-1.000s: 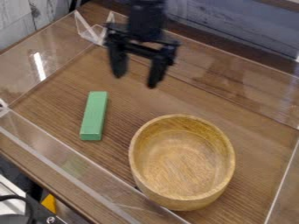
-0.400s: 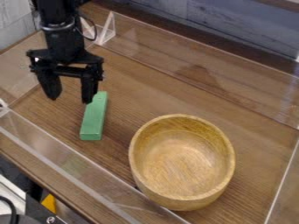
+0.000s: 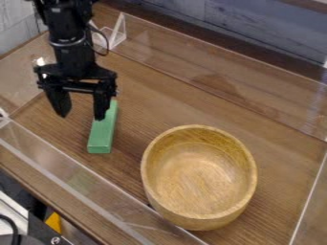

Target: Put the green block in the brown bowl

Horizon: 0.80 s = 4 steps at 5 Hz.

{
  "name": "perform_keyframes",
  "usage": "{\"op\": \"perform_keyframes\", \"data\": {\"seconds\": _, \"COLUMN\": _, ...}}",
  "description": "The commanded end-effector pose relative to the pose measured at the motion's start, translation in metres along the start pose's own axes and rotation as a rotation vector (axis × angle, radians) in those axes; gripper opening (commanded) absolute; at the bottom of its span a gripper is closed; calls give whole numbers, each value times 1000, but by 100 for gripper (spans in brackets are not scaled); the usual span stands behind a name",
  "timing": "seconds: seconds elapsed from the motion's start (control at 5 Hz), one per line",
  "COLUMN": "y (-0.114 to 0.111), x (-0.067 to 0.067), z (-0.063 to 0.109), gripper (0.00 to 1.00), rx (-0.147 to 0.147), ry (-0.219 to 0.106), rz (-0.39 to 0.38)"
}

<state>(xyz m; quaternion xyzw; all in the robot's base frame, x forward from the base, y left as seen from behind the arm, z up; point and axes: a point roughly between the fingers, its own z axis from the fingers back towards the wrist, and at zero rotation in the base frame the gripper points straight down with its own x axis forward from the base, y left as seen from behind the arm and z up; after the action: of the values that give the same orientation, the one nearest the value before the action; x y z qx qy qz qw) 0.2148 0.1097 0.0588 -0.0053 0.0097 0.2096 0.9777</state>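
The green block (image 3: 102,134) lies flat on the wooden table, a bright green bar pointing roughly toward and away from the camera. My gripper (image 3: 79,107) hangs just above and left of the block's far end, its two black fingers open and spread wide, the right finger (image 3: 102,103) overlapping the block's far tip. Nothing is held between the fingers. The brown bowl (image 3: 200,176), round light wood with a thick rim, stands empty to the right of the block near the front.
Clear acrylic walls (image 3: 76,182) ring the table on the front, left and back sides. A small white bracket (image 3: 113,32) sits at the back left wall behind the arm.
The gripper swept from the back centre of the table to the left and down, then shifted slightly right toward the block's far end. Its fingers stayed open. Block and bowl have not moved.
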Motion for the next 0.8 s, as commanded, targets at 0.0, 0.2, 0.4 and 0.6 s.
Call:
{"op": "perform_keyframes", "data": {"seconds": 0.0, "y": -5, "x": 7, "z": 0, "gripper": 100, "rx": 5, "ry": -31, "rz": 1}}
{"op": "perform_keyframes", "data": {"seconds": 0.2, "y": -9, "x": 10, "z": -4, "gripper": 100, "rx": 9, "ry": -30, "rz": -1}}
{"op": "perform_keyframes", "data": {"seconds": 0.4, "y": -12, "x": 14, "z": -8, "gripper": 100, "rx": 12, "ry": -33, "rz": -11}}
{"op": "perform_keyframes", "data": {"seconds": 0.6, "y": -15, "x": 18, "z": -11, "gripper": 100, "rx": 14, "ry": -36, "rz": -17}}
